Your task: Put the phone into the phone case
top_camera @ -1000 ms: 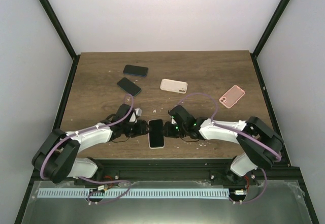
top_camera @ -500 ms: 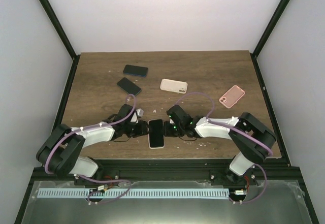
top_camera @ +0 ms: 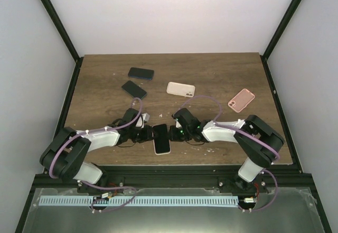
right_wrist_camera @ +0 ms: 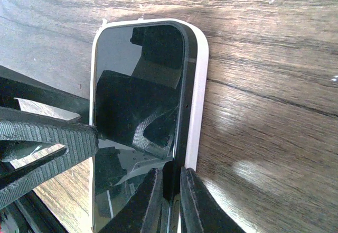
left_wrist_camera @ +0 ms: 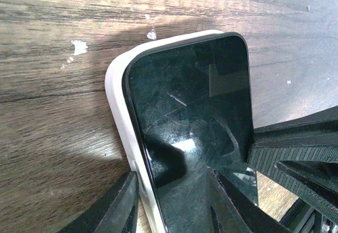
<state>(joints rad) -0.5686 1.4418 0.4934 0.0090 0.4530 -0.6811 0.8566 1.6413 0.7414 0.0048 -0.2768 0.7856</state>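
The phone, black glass up, lies in the white phone case near the table's front edge. My left gripper meets it from the left. In the left wrist view its jaws stand apart astride the case's left wall, one finger outside the wall, the other on the phone's screen. From the right comes my right gripper. Its jaws are nearly together, pinching the phone's black right edge just inside the white case rim.
Two dark phones lie at the back left. A cream case sits mid-table and a pink case to the right. The black front rail runs just in front of both grippers.
Both grippers have narrowed and pushed in closer to the phone. The phone and case have turned slightly, their far end shifting left.
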